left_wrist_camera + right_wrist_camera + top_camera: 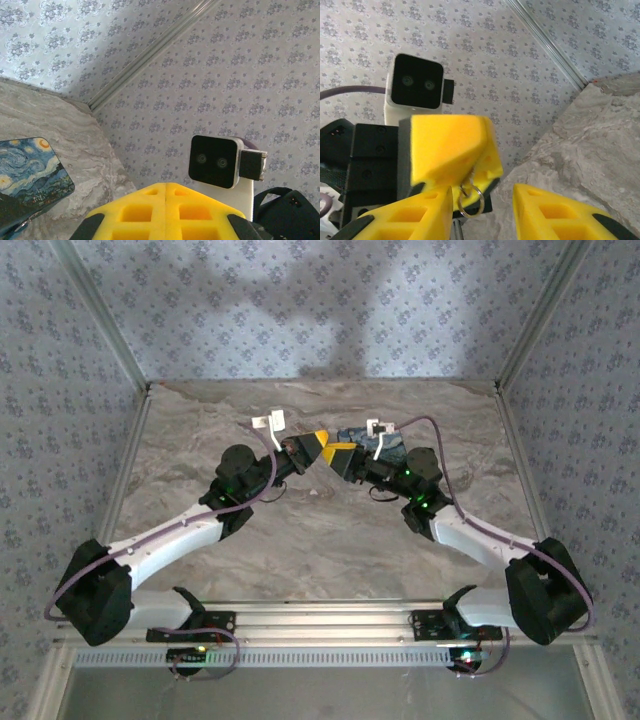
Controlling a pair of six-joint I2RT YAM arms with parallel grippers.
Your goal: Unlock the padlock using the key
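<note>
My left gripper [318, 443] and right gripper [338, 452] meet tip to tip above the middle of the table. In the right wrist view the left gripper's yellow fingers [445, 145] are pressed together on the key, a small metal piece at their seam. A silver split ring [472, 200] hangs from it. My right gripper [482, 190] stands open, the ring between its fingers close to the left one. From the left wrist, the left gripper [166, 186] shows its fingers shut with no gap. The padlock is out of view.
A blue box printed with a starry-night painting [390, 447] lies on the marble table just behind the right gripper, and it appears again as the box [30, 172]. Patterned walls close the table on three sides.
</note>
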